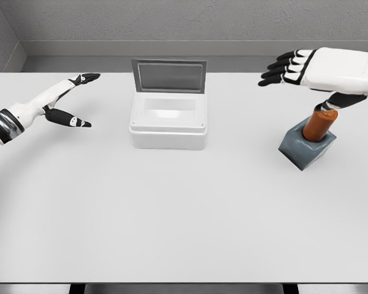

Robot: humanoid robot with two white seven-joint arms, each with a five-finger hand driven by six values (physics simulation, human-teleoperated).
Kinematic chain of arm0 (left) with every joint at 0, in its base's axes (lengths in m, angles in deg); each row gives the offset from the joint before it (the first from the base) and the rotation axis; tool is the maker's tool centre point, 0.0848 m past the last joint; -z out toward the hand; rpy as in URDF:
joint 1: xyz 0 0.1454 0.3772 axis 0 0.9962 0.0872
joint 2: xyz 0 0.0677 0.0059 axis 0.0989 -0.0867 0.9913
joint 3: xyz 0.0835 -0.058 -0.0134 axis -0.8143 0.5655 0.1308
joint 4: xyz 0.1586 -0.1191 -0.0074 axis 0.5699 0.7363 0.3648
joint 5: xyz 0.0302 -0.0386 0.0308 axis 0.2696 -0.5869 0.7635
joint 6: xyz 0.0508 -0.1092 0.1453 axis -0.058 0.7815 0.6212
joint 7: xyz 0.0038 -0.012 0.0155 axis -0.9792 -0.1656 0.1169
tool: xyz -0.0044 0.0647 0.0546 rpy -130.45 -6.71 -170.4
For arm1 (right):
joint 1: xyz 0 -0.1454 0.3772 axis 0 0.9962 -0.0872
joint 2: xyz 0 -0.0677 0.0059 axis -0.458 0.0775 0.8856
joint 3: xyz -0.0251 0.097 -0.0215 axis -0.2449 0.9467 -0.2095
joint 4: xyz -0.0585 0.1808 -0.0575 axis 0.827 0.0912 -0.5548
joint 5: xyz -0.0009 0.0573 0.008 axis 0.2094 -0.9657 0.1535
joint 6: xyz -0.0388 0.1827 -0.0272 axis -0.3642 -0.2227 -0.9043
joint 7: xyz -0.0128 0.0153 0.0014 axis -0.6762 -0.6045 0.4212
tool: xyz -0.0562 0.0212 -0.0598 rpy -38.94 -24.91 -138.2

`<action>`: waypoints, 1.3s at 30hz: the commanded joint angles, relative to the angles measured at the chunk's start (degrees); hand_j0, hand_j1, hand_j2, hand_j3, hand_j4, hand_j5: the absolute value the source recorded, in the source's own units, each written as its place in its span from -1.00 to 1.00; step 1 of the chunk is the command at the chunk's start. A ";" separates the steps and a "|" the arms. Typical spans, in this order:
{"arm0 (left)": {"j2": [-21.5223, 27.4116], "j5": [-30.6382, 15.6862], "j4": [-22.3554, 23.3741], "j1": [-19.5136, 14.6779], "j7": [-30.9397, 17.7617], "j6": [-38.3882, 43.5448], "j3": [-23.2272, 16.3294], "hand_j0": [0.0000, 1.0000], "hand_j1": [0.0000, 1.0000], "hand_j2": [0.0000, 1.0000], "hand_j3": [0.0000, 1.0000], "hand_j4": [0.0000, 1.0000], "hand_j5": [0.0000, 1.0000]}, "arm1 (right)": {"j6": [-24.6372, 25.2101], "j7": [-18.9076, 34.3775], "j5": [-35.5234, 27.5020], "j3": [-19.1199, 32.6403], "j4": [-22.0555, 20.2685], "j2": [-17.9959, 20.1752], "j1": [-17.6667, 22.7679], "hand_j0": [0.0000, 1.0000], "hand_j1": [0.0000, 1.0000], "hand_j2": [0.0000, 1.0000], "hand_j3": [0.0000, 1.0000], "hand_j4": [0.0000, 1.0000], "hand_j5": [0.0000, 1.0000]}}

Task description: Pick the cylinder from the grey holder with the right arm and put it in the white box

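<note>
Cylinder [319, 123] sits tilted in the holder [306, 147], top leaning up-right, right under the spread right hand [322, 70].

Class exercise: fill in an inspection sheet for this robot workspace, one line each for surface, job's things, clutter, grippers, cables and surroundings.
Surface: white table, plain.
Job's things: orange cylinder stands tilted in the grey holder at right; white box at centre, lid open.
Clutter: nothing seen.
Grippers: right hand hovers above the cylinder, fingers spread, holding nothing; left hand open at the left.
Cables: nothing seen.
Surroundings: grey wall behind the table.
</note>
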 commanded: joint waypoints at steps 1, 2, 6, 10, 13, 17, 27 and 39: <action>0.09 -0.53 -0.05 0.00 0.03 0.12 0.07 1.00 1.00 1.00 1.00 1.00 1.00 | 0.10 0.00 -0.32 -0.91 -0.06 -0.34 0.00 1.00 1.00 1.00 1.00 1.00 1.00; 0.09 -0.53 -0.05 0.00 0.03 0.12 0.07 1.00 1.00 1.00 1.00 1.00 1.00 | 0.10 0.00 -0.32 -1.79 -0.06 -0.34 -0.09 1.00 1.00 1.00 1.00 1.00 1.00; 0.18 -0.53 -0.05 0.00 -0.05 0.12 0.07 1.00 1.00 1.00 1.00 1.00 1.00 | 0.10 0.00 -0.24 -2.76 1.17 0.10 -0.18 1.00 1.00 1.00 1.00 1.00 1.00; -0.08 -0.53 -0.05 0.00 -1.64 0.12 0.07 1.00 1.00 1.00 1.00 1.00 1.00 | 0.10 -0.44 -0.32 -4.78 1.79 0.80 -0.18 1.00 1.00 1.00 1.00 1.00 1.00; 0.09 -0.44 -0.05 0.00 -1.64 0.12 0.07 1.00 1.00 1.00 1.00 1.00 1.00 | 0.10 -0.61 -0.32 -6.18 1.26 2.03 -0.26 1.00 1.00 1.00 1.00 1.00 1.00; 0.27 -0.53 -0.05 0.09 -1.72 0.12 0.07 1.00 1.00 1.00 1.00 1.00 1.00 | 0.10 -1.40 -0.32 -8.12 0.82 4.93 -0.27 1.00 1.00 1.00 1.00 1.00 1.00; 0.36 -0.53 -0.14 0.09 -2.43 0.12 0.07 1.00 1.00 1.00 1.00 1.00 1.00 | 0.10 -6.50 -6.56 -11.81 1.70 7.30 -0.35 1.00 1.00 1.00 1.00 1.00 1.00; 0.45 -0.53 -0.14 0.09 -2.52 0.12 0.07 1.00 1.00 1.00 1.00 1.00 1.00 | 0.10 1.85 -6.21 -12.69 1.70 7.13 -2.90 1.00 1.00 1.00 1.00 1.00 1.00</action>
